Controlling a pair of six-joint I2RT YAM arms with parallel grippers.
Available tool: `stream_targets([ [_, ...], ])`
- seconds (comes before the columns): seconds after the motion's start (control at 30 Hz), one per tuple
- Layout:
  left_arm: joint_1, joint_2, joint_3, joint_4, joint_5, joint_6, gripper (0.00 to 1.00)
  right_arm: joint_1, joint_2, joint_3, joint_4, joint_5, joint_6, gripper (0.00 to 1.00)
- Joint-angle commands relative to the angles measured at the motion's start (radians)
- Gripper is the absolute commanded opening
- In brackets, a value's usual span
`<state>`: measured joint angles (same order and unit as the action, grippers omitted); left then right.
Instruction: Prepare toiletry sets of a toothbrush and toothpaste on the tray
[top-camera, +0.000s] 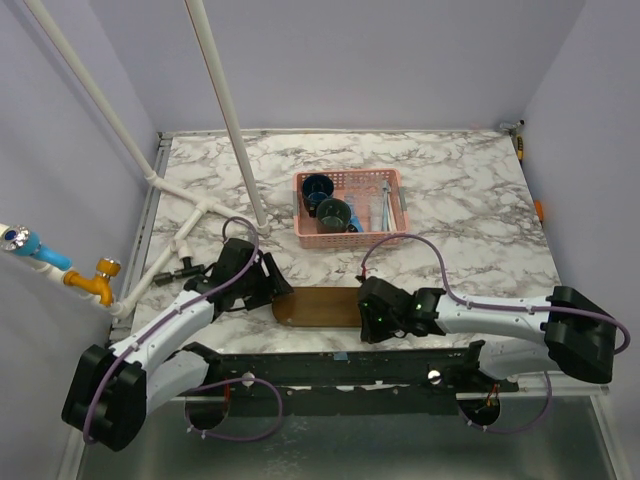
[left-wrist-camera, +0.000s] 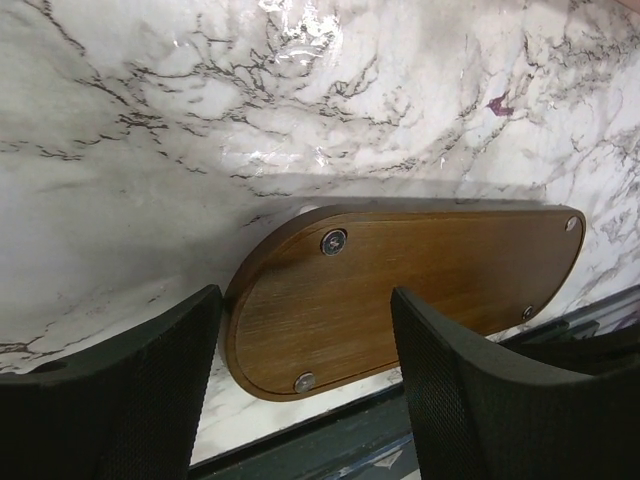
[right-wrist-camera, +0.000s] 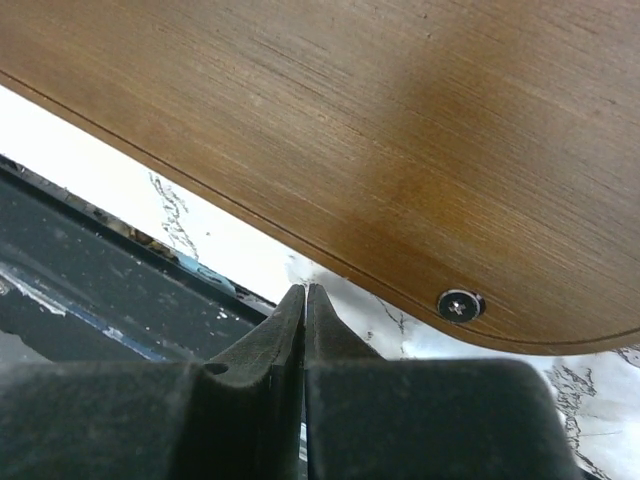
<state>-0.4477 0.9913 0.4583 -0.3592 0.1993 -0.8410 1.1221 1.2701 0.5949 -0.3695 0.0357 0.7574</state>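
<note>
The tray (left-wrist-camera: 420, 290) is matt, fine-grained brown wood with shiny metal screws (left-wrist-camera: 333, 241); the table (left-wrist-camera: 200, 120) glossy marble-look; the basket (top-camera: 345, 240) pink perforated plastic

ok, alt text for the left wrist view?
A brown oval wooden tray lies on a white marble table, seen between the two black fingers of the open left gripper, which holds nothing. Small screw heads dot the tray's face, and the table's near edge runs along the bottom.
</note>
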Motion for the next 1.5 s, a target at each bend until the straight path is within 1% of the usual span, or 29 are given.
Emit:
stream_targets([
  [0.0, -0.003, 0.034, -0.009, 0.071, 0.077, 0.017, 0.68, 0.004, 0.024, -0.015, 0.031, 0.057, 0.048, 0.07],
  [0.2, -0.007, 0.085, 0.01, 0.101, 0.129, 0.017, 0.66, 0.003, 0.02, -0.014, 0.026, 0.131, 0.083, 0.07],
  [0.47, -0.016, 0.133, 0.043, 0.127, 0.14, 0.017, 0.66, 0.003, -0.003, -0.007, -0.02, 0.225, 0.114, 0.07],
  [0.77, -0.019, 0.175, 0.118, 0.106, 0.123, 0.042, 0.65, 0.002, -0.017, 0.021, -0.064, 0.234, 0.111, 0.07],
  [0.83, -0.019, 0.175, 0.141, 0.093, 0.114, 0.052, 0.65, 0.002, -0.024, 0.041, -0.095, 0.235, 0.099, 0.1],
  [0.9, -0.019, 0.175, 0.156, 0.075, 0.099, 0.063, 0.65, 0.002, -0.034, 0.068, -0.123, 0.222, 0.08, 0.16],
  [1.03, -0.019, 0.165, 0.179, 0.04, 0.079, 0.081, 0.65, 0.002, -0.054, 0.132, -0.188, 0.182, 0.038, 0.25],
  [1.1, -0.019, 0.146, 0.193, 0.016, 0.065, 0.093, 0.65, 0.003, -0.069, 0.176, -0.223, 0.185, 0.02, 0.3],
  [1.23, -0.019, 0.084, 0.236, -0.043, 0.037, 0.117, 0.66, 0.002, -0.079, 0.275, -0.283, 0.243, -0.029, 0.37],
  [1.47, -0.019, -0.02, 0.369, -0.188, 0.019, 0.213, 0.69, 0.001, -0.015, 0.471, -0.36, 0.384, -0.127, 0.41],
])
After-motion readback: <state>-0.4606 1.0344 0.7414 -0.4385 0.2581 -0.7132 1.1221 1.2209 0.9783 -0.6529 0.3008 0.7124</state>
